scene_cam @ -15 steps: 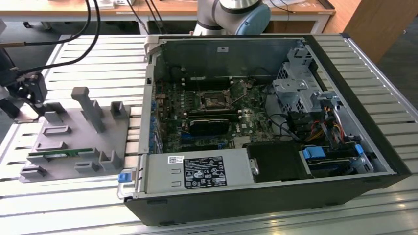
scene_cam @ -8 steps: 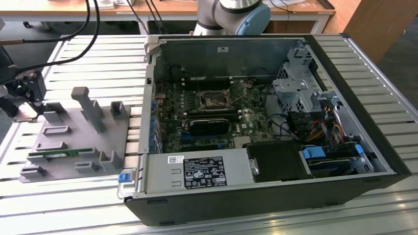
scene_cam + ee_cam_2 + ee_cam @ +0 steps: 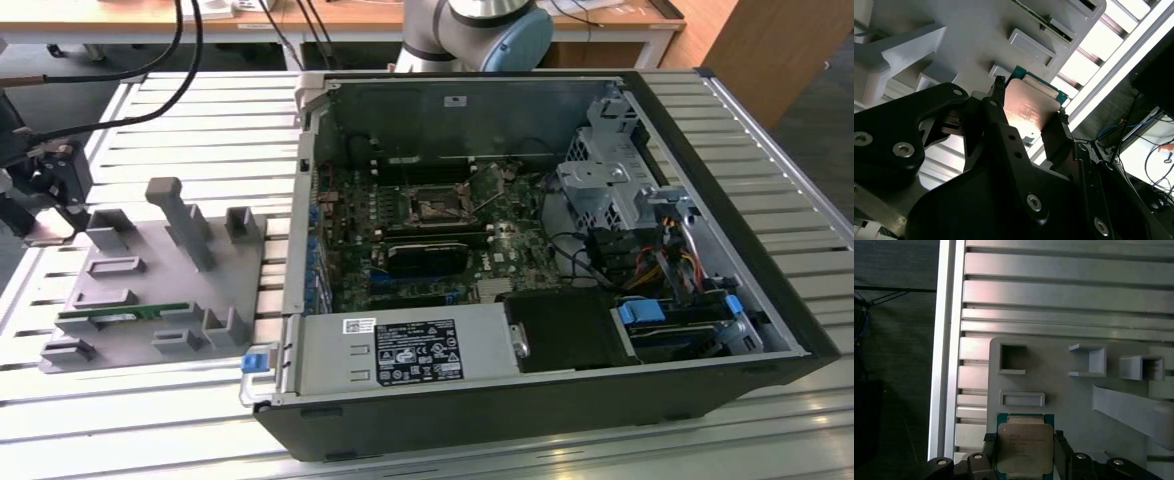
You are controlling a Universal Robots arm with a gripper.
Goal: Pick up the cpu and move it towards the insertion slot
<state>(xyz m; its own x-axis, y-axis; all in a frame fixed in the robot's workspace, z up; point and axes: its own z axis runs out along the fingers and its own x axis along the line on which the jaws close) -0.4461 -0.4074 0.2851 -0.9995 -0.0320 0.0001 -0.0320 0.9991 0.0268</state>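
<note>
Black two-fingered gripper point(image 3: 1024, 442) clamps the small silvery square cpu point(image 3: 1025, 454) by opposite edges at the grey plastic tray point(image 3: 1064, 405), well apart from the metal-framed insertion slot point(image 3: 438, 207); the chip looks light, stiff and fragile.

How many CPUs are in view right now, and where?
1. The cpu is gripped on two sides by the gripper, over the grey tray. Another could be hidden inside the computer case.
</note>
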